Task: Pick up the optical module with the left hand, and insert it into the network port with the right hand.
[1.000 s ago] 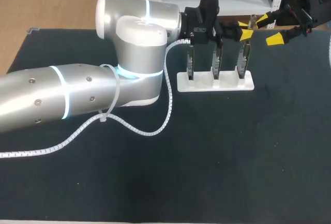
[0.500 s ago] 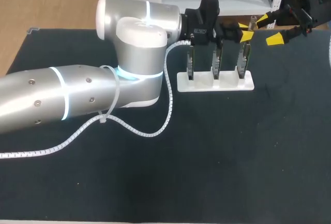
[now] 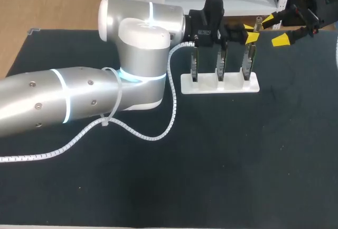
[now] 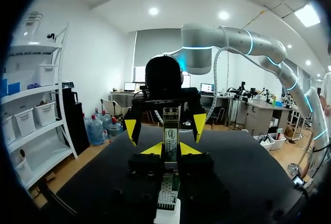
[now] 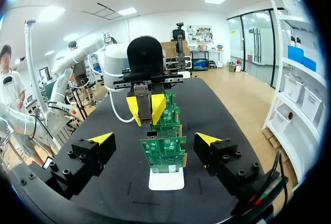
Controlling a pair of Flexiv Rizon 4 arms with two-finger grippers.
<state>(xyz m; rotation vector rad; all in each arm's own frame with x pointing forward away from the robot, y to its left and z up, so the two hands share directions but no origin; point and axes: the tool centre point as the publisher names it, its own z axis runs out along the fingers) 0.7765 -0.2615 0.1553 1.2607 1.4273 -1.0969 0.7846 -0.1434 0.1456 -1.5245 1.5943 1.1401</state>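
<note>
The left fingers (image 4: 154,149) clamp the optical module (image 4: 169,133) upright between them. The right fingers (image 5: 102,139) stand wide apart, empty, with the module ahead (a circuit board (image 5: 164,154) stands between). Judged risk: an off-centre transfer grip tilts the module, jamming insertion.

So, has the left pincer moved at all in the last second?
No. The left pincer, shut on the optical module, is in the same place above the right end of the white stand as before.

Three boards (image 3: 221,62) upright in stand (image 3: 232,87) on table (image 3: 237,160), optical module (image 4: 170,131) above them
</note>
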